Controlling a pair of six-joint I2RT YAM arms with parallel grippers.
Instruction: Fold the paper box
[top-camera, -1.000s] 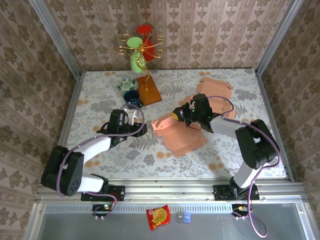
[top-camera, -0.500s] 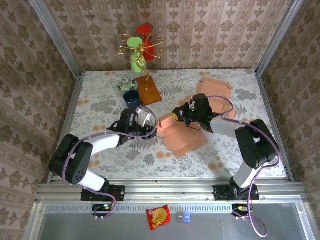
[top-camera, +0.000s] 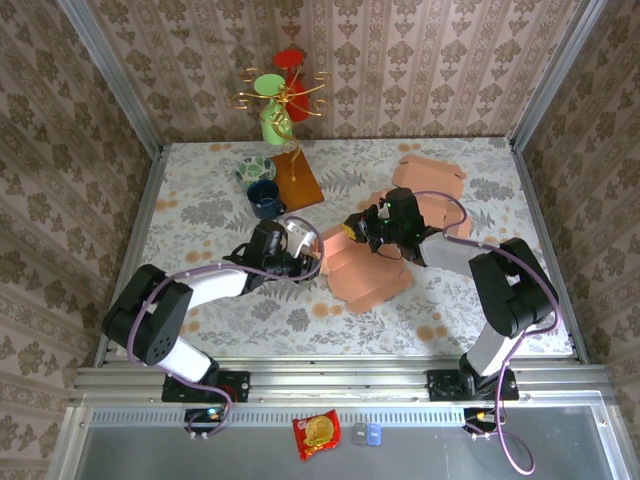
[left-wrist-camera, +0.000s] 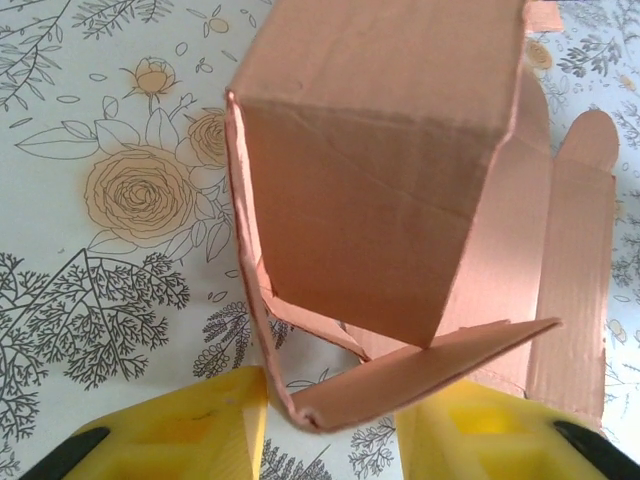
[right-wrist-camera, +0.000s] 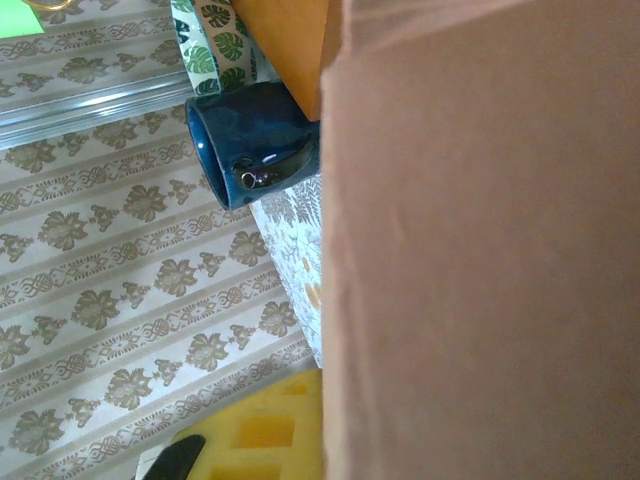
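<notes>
The paper box (top-camera: 365, 272) is a salmon cardboard blank, partly raised, in the middle of the table. My left gripper (top-camera: 311, 250) is at its left edge. In the left wrist view a folded corner of the box (left-wrist-camera: 380, 150) sits between the yellow fingers (left-wrist-camera: 180, 430) of the left gripper (left-wrist-camera: 330, 405), with table showing in the gap; the jaws stand open around it. My right gripper (top-camera: 358, 228) is shut on the box's upper flap. In the right wrist view the cardboard (right-wrist-camera: 480, 250) lies against one yellow finger (right-wrist-camera: 260, 430) and hides the other.
A blue mug (top-camera: 264, 197) and a leaf-patterned cup (top-camera: 255, 167) stand left of the box, beside the wooden base (top-camera: 297, 180) of a mug tree (top-camera: 280, 95). Other flat cardboard blanks (top-camera: 428, 175) lie at the back right. Walls close in three sides.
My left gripper has moved a little to the right, to the box's left corner, and its jaws have narrowed. The right gripper has kept its hold and place.
</notes>
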